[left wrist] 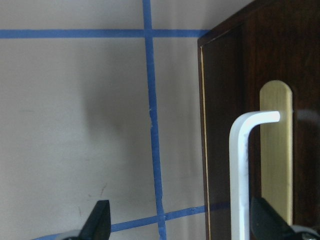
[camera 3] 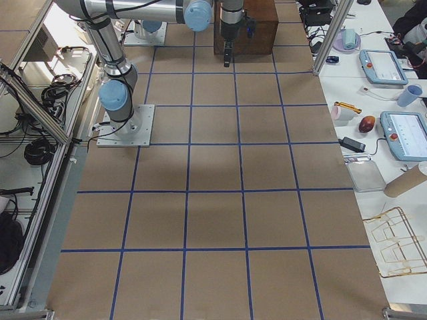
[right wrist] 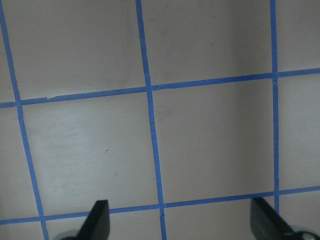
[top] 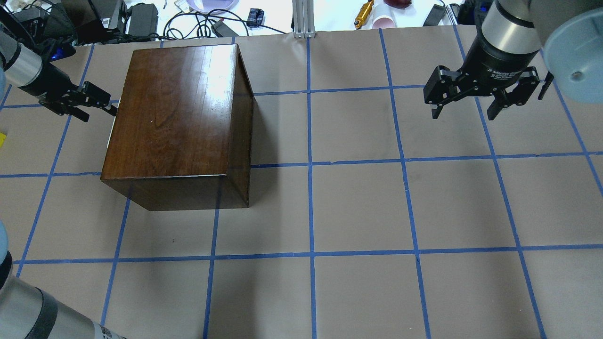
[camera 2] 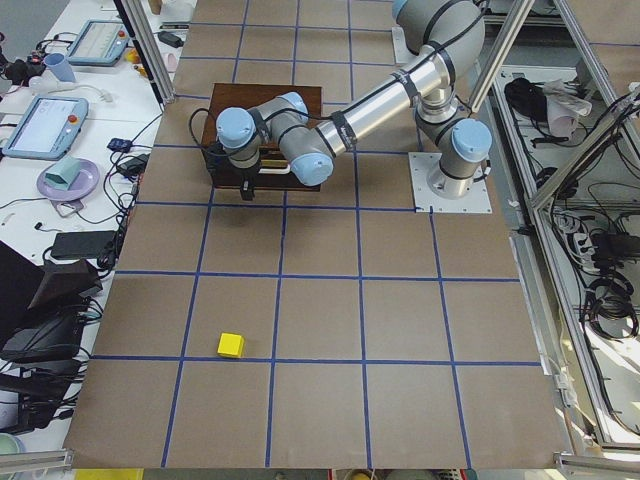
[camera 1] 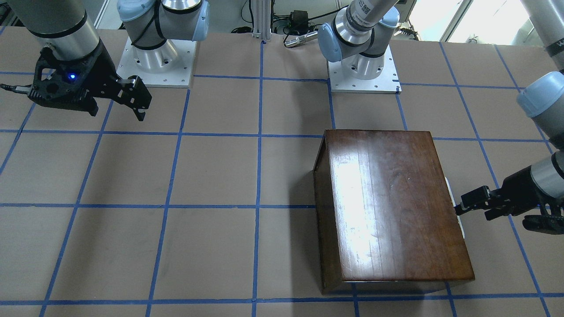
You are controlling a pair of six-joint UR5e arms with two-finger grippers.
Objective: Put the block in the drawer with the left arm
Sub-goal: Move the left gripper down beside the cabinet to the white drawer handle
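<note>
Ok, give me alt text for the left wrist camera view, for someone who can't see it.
The left claw is open in front of the dark wooden drawer front, its pale bar pull seen between the two fingertips. Brown table crossed by blue tape lines fills the left side.

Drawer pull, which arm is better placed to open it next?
Left. The left hand, open, straddles the white pull on the drawer front. The right hand hangs open over the table, well away from the box.
</note>
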